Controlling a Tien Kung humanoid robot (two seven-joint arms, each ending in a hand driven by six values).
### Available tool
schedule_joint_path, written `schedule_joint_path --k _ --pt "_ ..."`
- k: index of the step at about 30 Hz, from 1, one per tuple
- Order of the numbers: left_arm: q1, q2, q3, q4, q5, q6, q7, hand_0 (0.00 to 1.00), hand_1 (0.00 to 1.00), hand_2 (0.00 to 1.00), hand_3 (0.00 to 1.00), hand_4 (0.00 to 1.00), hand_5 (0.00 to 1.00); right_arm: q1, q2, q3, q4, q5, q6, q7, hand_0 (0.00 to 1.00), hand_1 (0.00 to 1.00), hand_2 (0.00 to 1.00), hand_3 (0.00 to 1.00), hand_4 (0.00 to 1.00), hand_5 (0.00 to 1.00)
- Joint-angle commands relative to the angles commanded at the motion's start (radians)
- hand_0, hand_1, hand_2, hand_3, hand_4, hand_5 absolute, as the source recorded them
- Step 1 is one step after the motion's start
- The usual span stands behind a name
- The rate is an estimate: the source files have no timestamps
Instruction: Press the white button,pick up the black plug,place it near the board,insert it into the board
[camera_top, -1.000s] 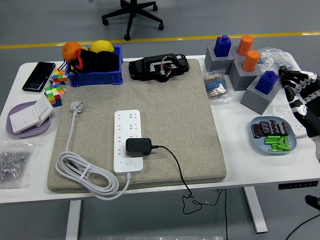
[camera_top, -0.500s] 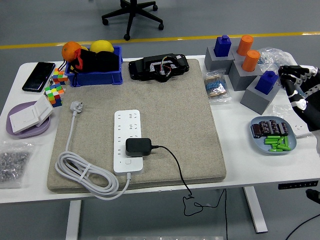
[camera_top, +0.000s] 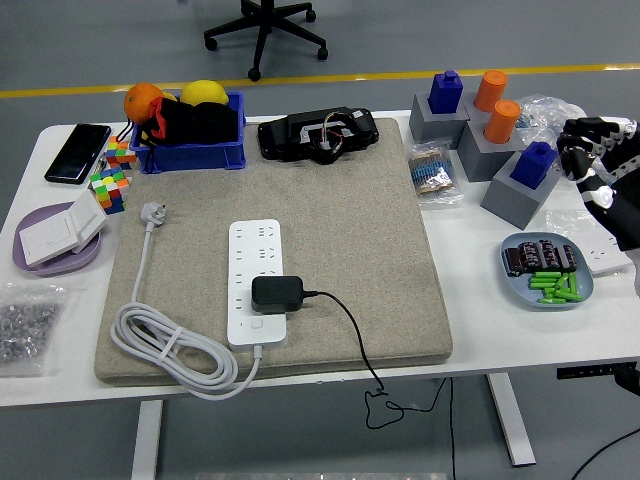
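A white power strip (camera_top: 257, 282) lies on the beige mat (camera_top: 340, 220), its white cable coiled at the mat's lower left. The black plug (camera_top: 276, 293) sits in the strip's lower sockets, its black cord running right and over the table's near edge. A small white button (camera_top: 257, 324) shows at the strip's near end, just below the plug. My right hand (camera_top: 592, 158) hangs at the far right edge, above the table near the grey blocks, fingers curled and holding nothing. It is far from the strip. My left hand is out of view.
A blue bin (camera_top: 190, 135) with fruit, a black device (camera_top: 318, 134) and a phone (camera_top: 78, 153) line the back. Grey blocks with blue and orange pegs (camera_top: 485, 140) and a plate of batteries (camera_top: 546, 270) stand right. A purple dish (camera_top: 55, 240) and cubes (camera_top: 110, 180) sit left.
My right hand has drawn upward and slightly right, toward the picture's edge. The plug, strip and cables have not moved.
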Motion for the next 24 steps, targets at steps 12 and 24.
schedule_joint_path --k 12,24 --pt "-0.012 -0.004 0.032 0.000 -0.020 -0.004 -0.003 0.701 0.671 0.621 0.680 0.499 0.181 0.011 0.000 0.008 -0.002 -0.001 0.004 -0.007 0.679 0.668 0.639 0.610 0.729 0.324" --pt "-0.008 0.003 0.018 0.000 -0.005 -0.004 -0.003 0.701 0.672 0.621 0.682 0.511 0.191 0.018 -0.001 0.012 -0.006 -0.002 0.007 -0.008 0.673 0.648 0.627 0.606 0.727 0.320"
